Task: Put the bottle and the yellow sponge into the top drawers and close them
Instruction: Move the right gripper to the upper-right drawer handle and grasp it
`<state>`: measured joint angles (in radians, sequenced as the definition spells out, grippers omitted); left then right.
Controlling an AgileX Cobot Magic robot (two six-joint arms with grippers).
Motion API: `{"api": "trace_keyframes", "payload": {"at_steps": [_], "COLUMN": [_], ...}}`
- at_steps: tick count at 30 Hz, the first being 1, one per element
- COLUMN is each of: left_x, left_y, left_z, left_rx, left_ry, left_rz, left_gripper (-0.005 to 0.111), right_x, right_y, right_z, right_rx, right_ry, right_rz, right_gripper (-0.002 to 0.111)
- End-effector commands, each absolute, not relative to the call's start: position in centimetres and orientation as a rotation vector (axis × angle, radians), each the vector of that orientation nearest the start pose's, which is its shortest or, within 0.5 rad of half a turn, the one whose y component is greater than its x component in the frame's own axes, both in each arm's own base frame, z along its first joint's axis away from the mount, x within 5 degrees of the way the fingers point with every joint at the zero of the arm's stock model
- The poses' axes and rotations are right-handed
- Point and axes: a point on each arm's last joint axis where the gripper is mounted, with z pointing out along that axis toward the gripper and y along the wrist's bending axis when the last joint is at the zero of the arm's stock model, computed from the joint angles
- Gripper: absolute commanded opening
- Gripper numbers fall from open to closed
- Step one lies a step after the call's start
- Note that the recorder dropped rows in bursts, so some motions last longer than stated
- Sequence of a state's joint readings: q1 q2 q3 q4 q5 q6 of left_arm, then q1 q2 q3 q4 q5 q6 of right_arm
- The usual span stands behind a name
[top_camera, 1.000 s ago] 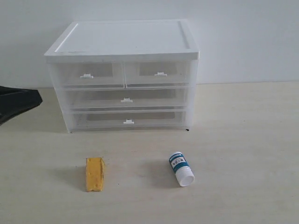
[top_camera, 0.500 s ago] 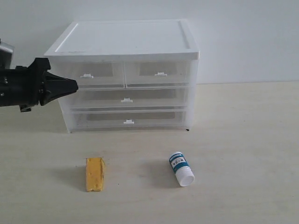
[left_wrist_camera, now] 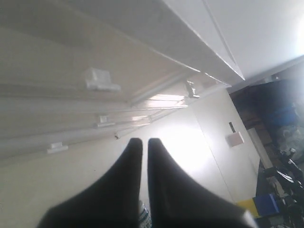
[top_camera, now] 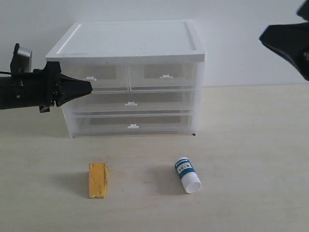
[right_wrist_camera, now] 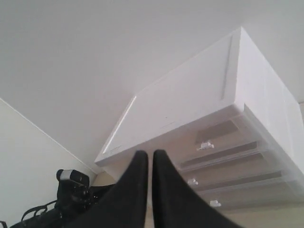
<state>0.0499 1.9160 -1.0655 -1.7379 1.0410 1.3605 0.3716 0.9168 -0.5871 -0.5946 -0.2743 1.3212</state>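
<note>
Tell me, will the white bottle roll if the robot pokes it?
Probably: the bottle lies on its side on the flat table and is round, so a sideways poke could roll it. It looks small and plastic, so likely light and stiff.

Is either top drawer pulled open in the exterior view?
No, both small translucent white top drawers sit flush in the white plastic cabinet.

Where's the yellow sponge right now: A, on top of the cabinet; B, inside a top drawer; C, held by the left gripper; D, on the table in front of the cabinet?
D: the yellow sponge lies on the table in front of the cabinet, to the left of the bottle in the exterior view.
</note>
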Motion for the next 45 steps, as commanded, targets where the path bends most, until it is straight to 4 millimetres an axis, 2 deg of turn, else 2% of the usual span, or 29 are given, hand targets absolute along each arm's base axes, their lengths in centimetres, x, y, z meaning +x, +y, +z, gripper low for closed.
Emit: {"api": "trace_keyframes", "payload": {"at_steps": [1,4,7,10,12,15,18,23,25,29,31,40,45], "left_x": [37.8,37.7,37.7,37.8,38.1,38.7,39.4,40.5,40.7,41.0,41.1,41.3,41.8], "left_y": [-5.7,-5.7,-5.8,-5.8,-5.8,-6.0,-6.8,-9.3,-9.7,-9.7,-9.6,-8.8,-8.3], "left_z": [19.5,19.5,19.6,19.7,20.1,20.9,21.7,22.9,23.2,23.5,23.6,23.0,23.0], "left_rx": [0.014,0.019,-0.007,-0.032,-0.024,-0.040,-0.030,0.033,0.051,0.085,0.092,0.101,0.058], "left_ry": [2.077,2.074,2.077,2.079,2.068,2.056,2.073,2.130,2.168,2.234,2.254,2.342,2.311], "left_rz": [-1.291,-1.299,-1.333,-1.348,-1.338,-1.347,-1.319,-1.186,-1.144,-1.056,-1.016,-0.858,-0.784], "left_gripper": [0.004,0.016,0.035,0.049,0.052,0.052,0.053,0.062,0.062,0.062,0.062,0.062,0.062], "right_x": [21.7,23.9,26.3,28.2,29.5,31.1,32.3,34.1,34.6,35.4,35.7,36.8,38.6], "right_y": [10.2,11.2,10.9,9.7,8.5,7.0,6.8,6.9,6.9,7.6,8.4,12.0,13.2], "right_z": [33.1,32.2,30.6,29.5,28.2,24.9,21.4,18.5,17.8,16.8,16.8,17.2,16.5], "right_rx": [0.226,0.211,0.250,0.209,0.171,0.238,0.315,0.324,0.333,0.322,0.281,0.144,0.187], "right_ry": [1.727,1.765,1.811,1.766,1.764,1.835,1.906,1.879,1.889,1.908,1.909,1.907,1.905], "right_rz": [1.035,1.070,1.145,1.422,1.568,1.619,1.629,1.683,1.684,1.695,1.699,1.739,1.762], "right_gripper": [0.000,0.000,0.000,0.000,0.000,0.000,0.000,0.000,0.006,0.036,0.046,0.046,0.046]}}
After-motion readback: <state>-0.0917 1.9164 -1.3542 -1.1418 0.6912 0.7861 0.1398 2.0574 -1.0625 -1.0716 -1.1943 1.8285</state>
